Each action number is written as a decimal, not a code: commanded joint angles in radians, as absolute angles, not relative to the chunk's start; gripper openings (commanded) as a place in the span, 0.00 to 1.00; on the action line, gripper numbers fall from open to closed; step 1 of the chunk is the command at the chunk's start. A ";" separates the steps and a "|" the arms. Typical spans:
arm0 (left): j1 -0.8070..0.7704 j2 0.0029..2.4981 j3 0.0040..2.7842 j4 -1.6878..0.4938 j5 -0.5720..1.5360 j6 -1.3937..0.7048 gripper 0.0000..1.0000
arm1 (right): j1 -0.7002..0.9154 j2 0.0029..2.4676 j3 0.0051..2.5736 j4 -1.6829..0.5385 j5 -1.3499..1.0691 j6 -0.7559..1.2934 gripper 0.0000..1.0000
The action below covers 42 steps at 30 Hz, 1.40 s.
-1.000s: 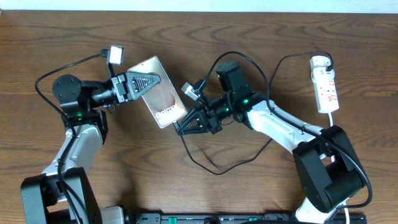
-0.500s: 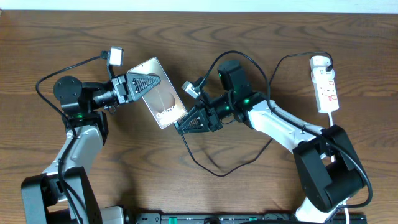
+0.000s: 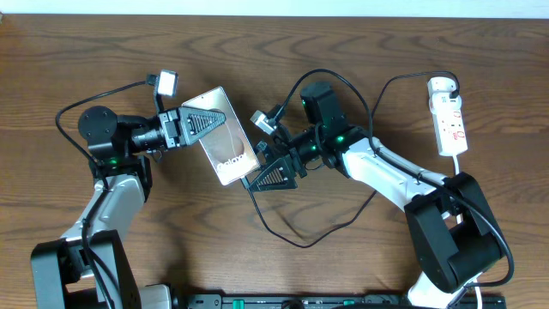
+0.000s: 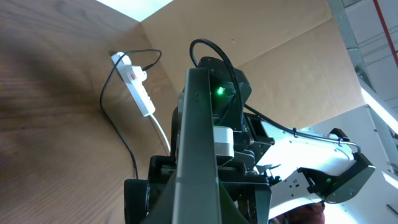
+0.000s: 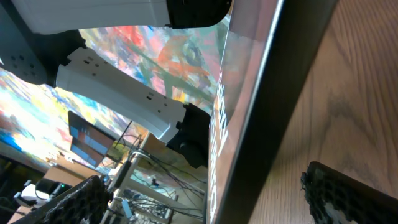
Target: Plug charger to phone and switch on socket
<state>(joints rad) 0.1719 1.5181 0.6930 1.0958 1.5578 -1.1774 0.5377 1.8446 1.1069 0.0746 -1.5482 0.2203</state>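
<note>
The phone, a shiny brown-grey slab with white lettering, is held tilted off the table by my left gripper, which is shut on its upper end. In the left wrist view I see its thin edge running up the middle. My right gripper stands open at the phone's lower end, one finger on each side of the phone's edge. The charger's black cable loops over the table from the phone's lower end to the socket at the far right. Its plug tip is hidden behind my right fingers.
The white rounded plug head sits in the socket's far end. The socket also shows in the left wrist view, with the black cable trailing from it. The arms' own black camera wires arch above both wrists.
My right gripper has opened wide at the phone's lower end. My left gripper and the phone have shifted slightly toward the near edge of the table.
</note>
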 commanded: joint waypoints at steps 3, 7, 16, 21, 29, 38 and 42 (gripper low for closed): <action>0.176 1.509 0.696 1.101 1.573 -1.164 0.07 | 0.524 1.841 1.122 0.075 -1.562 0.214 0.99; 0.208 1.509 0.696 1.101 1.573 -1.164 0.07 | 0.508 1.841 1.122 0.075 -1.562 0.233 0.99; 0.364 1.509 0.696 1.099 1.573 -1.245 0.07 | 0.424 1.841 1.122 0.075 -1.543 0.332 0.99; 0.397 1.509 0.696 1.035 1.567 -1.258 0.07 | 0.395 1.841 1.122 0.075 -1.477 0.386 0.99; 0.399 1.510 0.696 0.878 1.471 -1.205 0.07 | 0.391 1.841 1.122 0.035 -1.319 0.460 0.99; 0.399 1.509 0.696 0.213 1.258 -0.717 0.07 | 0.391 1.841 1.122 -0.118 -1.166 0.402 0.99; 0.399 1.510 0.696 -0.021 1.121 -0.547 0.07 | 0.391 1.841 1.122 -0.152 -1.122 0.380 0.99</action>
<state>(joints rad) 0.3927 1.5169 0.6888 0.0795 1.2480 -0.7906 0.3946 1.8446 1.1099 -0.1387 -1.1709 0.4236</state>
